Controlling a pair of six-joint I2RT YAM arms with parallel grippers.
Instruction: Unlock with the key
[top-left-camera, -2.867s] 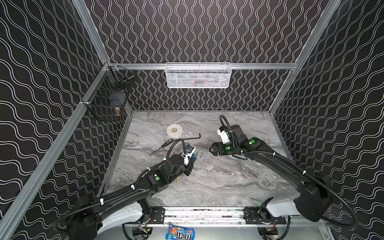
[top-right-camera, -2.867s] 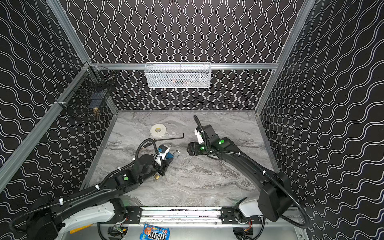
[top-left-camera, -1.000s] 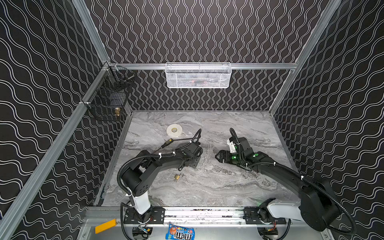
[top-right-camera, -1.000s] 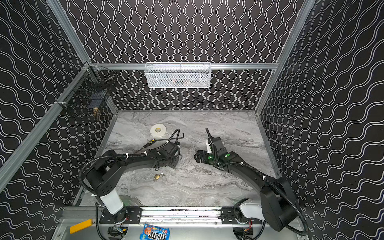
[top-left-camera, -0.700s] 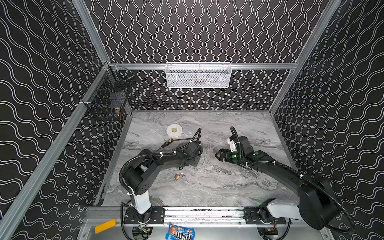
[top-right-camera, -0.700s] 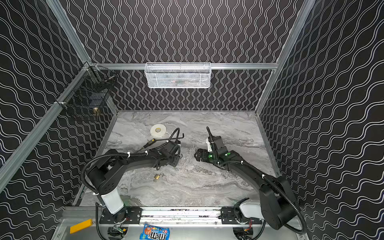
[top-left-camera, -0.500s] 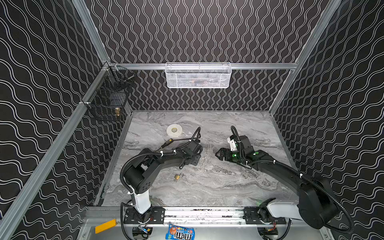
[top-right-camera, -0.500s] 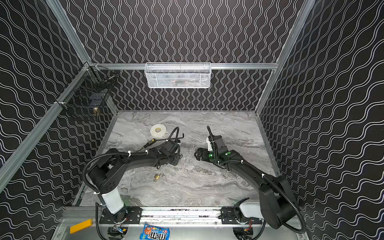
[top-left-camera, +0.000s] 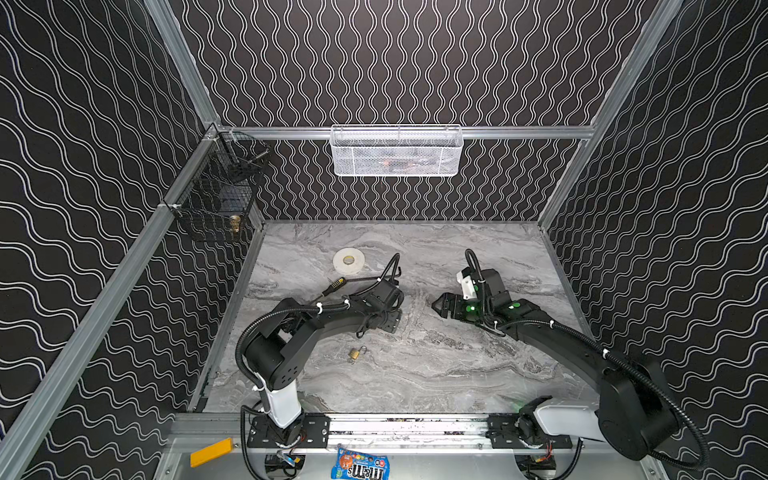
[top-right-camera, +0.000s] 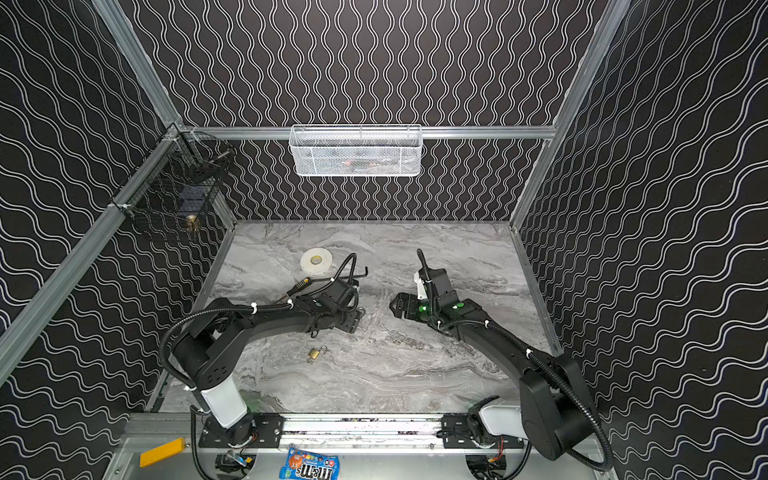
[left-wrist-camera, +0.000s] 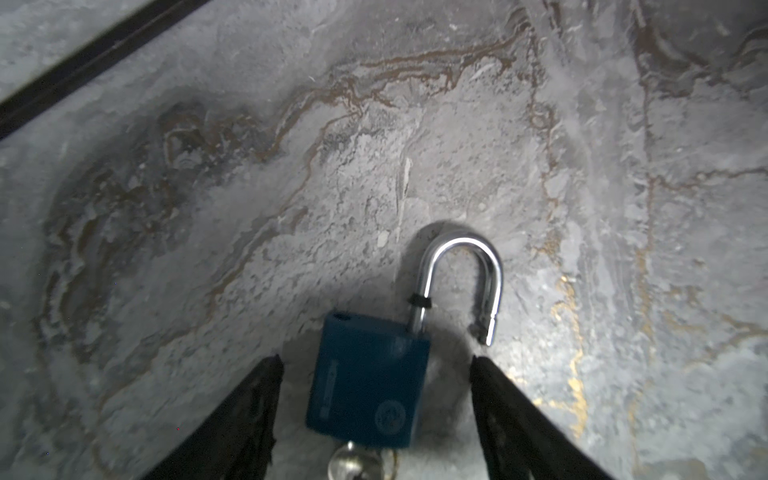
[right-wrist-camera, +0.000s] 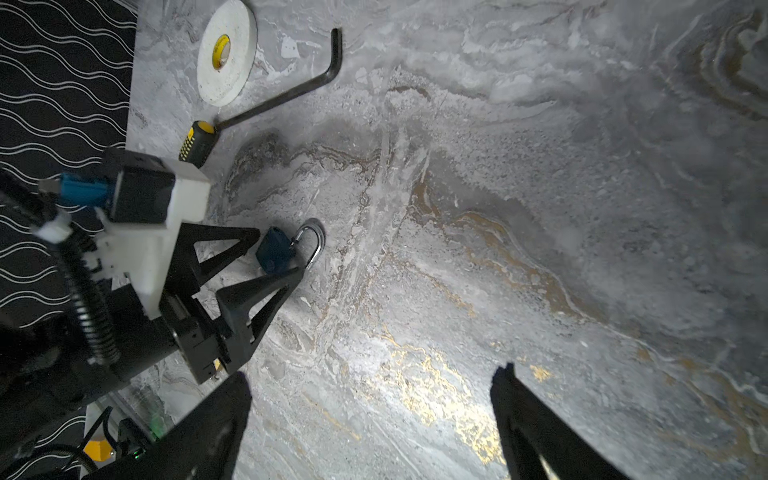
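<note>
Two arms reach in from the lower edge in both top views, over the grey marble tabletop (top-left-camera: 415, 374). The left claw (top-left-camera: 390, 321) sits at mid-frame, just below a white tape roll (top-left-camera: 348, 261) and a yellow-and-black screwdriver handle (top-left-camera: 337, 284). The right claw (top-left-camera: 439, 308) faces it from the right, well apart, jaws spread and empty. A small brass padlock (top-left-camera: 354, 353) lies alone, lower in the frame than the left claw.

From the left wrist, the blue padlock (left-wrist-camera: 368, 382) lies flat at lower centre between the two black fingers (left-wrist-camera: 245, 415). There is a gap on each side, so that claw is wide open and grips nothing. The silver shackle (left-wrist-camera: 461, 274) stands open, its free end out of the body. The key (left-wrist-camera: 353, 461) pokes from the body's bottom edge, blurred.

From the right wrist, the left claw brackets the padlock at middle left, with a bent hex key (right-wrist-camera: 291, 93) above. The right claw's own fingers stand far apart at the bottom, over bare marble.
</note>
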